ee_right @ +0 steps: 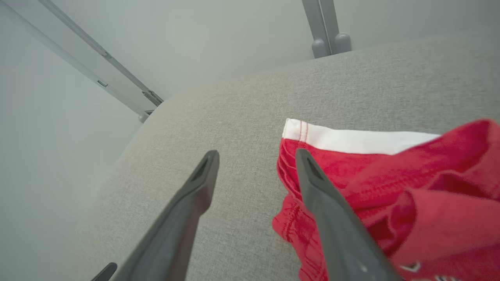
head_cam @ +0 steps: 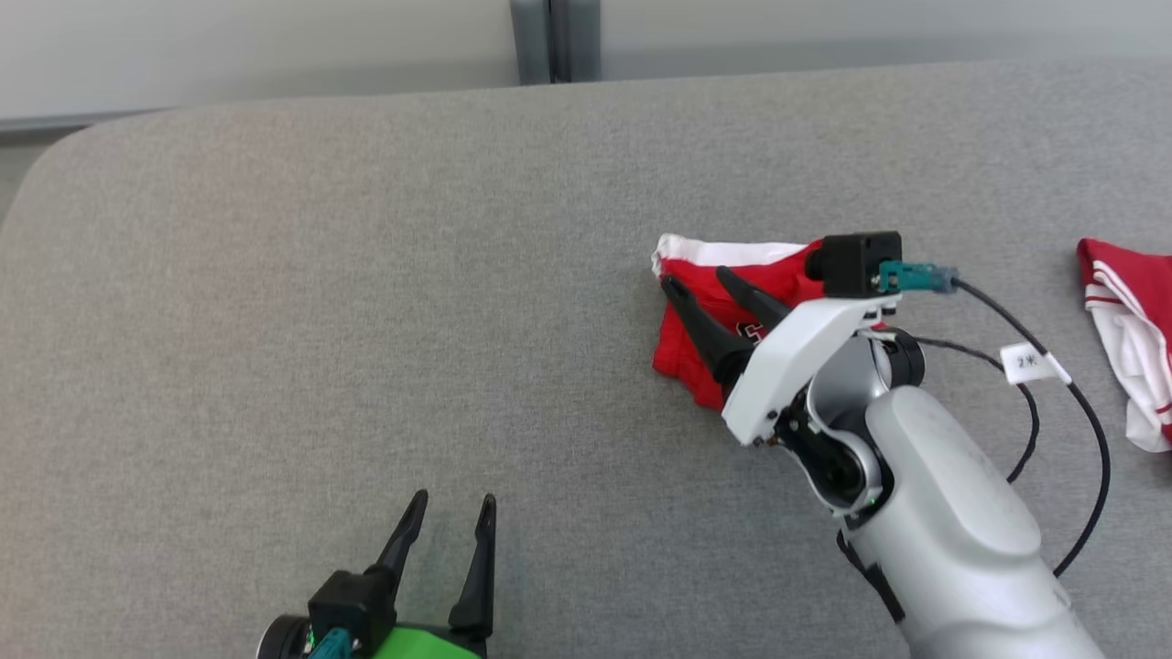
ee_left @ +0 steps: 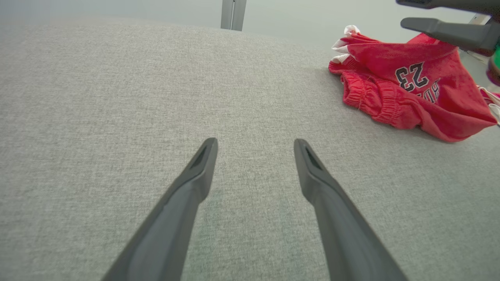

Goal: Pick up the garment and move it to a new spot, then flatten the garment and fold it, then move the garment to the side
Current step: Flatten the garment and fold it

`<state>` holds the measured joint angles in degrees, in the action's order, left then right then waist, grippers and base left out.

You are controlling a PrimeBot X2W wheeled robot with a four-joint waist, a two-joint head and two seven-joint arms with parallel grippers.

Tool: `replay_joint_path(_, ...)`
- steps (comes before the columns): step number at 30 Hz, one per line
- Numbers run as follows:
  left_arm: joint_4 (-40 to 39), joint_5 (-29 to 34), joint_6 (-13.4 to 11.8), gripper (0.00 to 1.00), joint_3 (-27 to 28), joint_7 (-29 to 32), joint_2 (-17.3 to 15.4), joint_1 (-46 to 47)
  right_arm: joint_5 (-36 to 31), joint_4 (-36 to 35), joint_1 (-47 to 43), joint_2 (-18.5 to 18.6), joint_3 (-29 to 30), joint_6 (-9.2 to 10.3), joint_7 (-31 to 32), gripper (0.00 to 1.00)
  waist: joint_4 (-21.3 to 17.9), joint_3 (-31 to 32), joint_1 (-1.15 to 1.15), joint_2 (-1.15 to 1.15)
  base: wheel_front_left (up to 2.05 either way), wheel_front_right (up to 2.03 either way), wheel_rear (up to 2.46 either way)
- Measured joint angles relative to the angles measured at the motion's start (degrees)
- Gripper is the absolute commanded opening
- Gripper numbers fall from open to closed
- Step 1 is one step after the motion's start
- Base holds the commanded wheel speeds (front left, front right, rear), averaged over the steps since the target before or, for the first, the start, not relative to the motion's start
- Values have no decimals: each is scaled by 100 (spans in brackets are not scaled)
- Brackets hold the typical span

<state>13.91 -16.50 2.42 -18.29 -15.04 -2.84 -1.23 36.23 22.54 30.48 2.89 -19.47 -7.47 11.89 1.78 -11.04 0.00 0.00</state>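
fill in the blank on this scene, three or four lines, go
1. The red shorts carry the number ___.
2. The right gripper is above the shorts with its jaws ___.
3. The left gripper hovers, holding nothing, over the bare ___ fabric of the tabletop.
4. A second red-and-white garment lies at the head view's ___ edge.

Missing words: 23; open; grey; right.

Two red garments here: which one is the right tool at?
The garment printed 23, with the open right tool over it. The other garment, with more white, lies apart at the head view's right edge.
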Motion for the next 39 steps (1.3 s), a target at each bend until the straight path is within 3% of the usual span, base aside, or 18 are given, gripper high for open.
replay_joint_path(3, 22, -2, -44, 100, 112, 0, 0, -193, -419, -880, -476, 169, -45, -2, 14, 100, -71, 205, 0, 0, 0, 0, 0)
replay_joint_path(8, 15, -34, -91, 100, 183, 0, 0, -479, -804, -1953, -1480, 1032, 314, -1, -158, 100, -215, 571, 0, 0, 0, 0, 0)
replay_joint_path(14, -11, -59, -110, 100, 179, 0, 0, -632, -1397, -2039, -2585, 1708, 1341, -1, -1013, 100, -362, 991, 0, 0, 0, 0, 0)
replay_joint_path(21, -10, -33, -194, 100, 366, 0, 1, -781, -2058, -1001, -3414, 1842, 2040, -1, -2484, 100, -419, 1333, 0, 0, 0, 0, 0)
replay_joint_path(25, -80, 0, -226, 100, 550, 0, 1, -840, -2303, -600, -3533, 1727, 2296, -1, -2671, 100, -364, 1416, 0, 0, 0, 0, 0)
replay_joint_path(31, -196, 46, -245, 100, 726, 0, 0, -914, -2481, -949, -3646, 1362, 2643, -1, -2689, 100, -271, 1392, 0, 0, 0, 0, 0)
replay_joint_path(32, -219, 64, -242, 100, 730, 0, 1, -914, -2428, -969, -3640, 1321, 2621, -1, -2689, 49, -262, 1370, 0, 0, 0, 0, 0)
replay_joint_path(33, -231, 81, -241, 100, 734, 0, 1, -914, -2372, -962, -3610, 1310, 2554, -1, -2689, 49, -252, 1343, 0, 0, 0, 0, 0)
replay_joint_path(34, -242, 101, -236, 100, 737, 0, 1, -912, -2353, -936, -3562, 1322, 2498, -1, -2689, 0, -244, 1318, 0, 0, 0, 0, 0)
replay_joint_path(39, -292, 201, -146, 100, 697, 0, 1, -776, -2162, -724, -2636, 1659, 1995, -1, -2689, 0, -174, 1087, 0, 0, 0, 0, 0)
